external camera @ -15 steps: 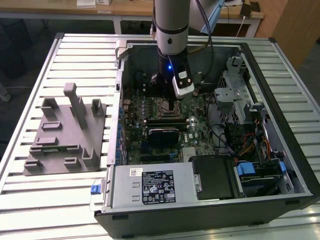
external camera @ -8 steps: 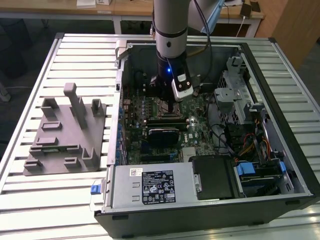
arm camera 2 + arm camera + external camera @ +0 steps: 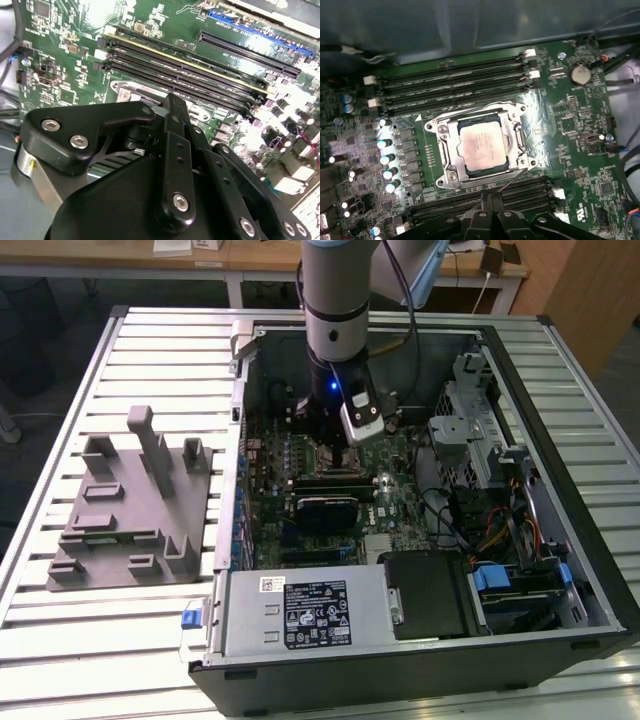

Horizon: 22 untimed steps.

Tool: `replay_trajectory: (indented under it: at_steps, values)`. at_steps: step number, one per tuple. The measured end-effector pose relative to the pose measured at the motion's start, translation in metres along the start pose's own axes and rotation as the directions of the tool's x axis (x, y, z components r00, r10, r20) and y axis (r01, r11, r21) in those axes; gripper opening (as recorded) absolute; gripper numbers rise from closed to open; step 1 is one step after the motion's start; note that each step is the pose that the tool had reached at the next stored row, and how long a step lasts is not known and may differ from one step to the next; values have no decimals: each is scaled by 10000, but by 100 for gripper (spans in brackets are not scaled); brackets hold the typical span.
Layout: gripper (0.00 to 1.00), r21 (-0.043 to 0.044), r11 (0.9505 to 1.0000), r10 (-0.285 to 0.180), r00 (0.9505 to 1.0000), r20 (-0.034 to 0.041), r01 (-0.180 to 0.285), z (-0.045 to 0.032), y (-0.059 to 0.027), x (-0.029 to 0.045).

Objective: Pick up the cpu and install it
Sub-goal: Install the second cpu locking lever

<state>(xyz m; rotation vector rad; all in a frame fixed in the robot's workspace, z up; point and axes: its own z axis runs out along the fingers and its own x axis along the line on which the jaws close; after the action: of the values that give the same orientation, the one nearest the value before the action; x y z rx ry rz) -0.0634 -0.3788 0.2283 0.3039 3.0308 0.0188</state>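
Observation:
The cpu (image 3: 483, 147), a pale silver square, lies flat inside the metal-framed socket (image 3: 451, 165) on the green motherboard (image 3: 570, 130) in the first wrist view. The socket's frame is folded over its edges. My gripper (image 3: 488, 200) hangs just above the board at the socket's edge, shut with nothing in it and clear of the chip. In the second wrist view its black linkage (image 3: 175, 150) covers the socket, with memory slots (image 3: 200, 70) beyond. The exterior view has the arm (image 3: 335, 330) reaching straight down into the open computer case (image 3: 560, 570).
A grey plastic fixture block (image 3: 130, 510) sits on the slatted table at the exterior view's left. Inside the case are a power supply (image 3: 300, 615) along the near side, a drive cage (image 3: 470, 430) and cables (image 3: 500, 530) at the exterior view's right, and capacitors (image 3: 387, 160) beside the socket.

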Motion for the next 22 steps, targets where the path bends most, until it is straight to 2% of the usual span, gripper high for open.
replay_trajectory:
  at_steps: [13, 14, 17, 22]
  values:
    - [11, -112, 9966, -821, 9966, -19, 821, 49, -70, 118]
    - [11, -140, 9962, -863, 9963, -24, 862, 55, -77, 125]
    - [11, -304, 9950, -953, 9954, -41, 951, 77, -94, 143]
    - [11, -402, 9932, -1097, 9940, -52, 1094, 117, -131, 167]
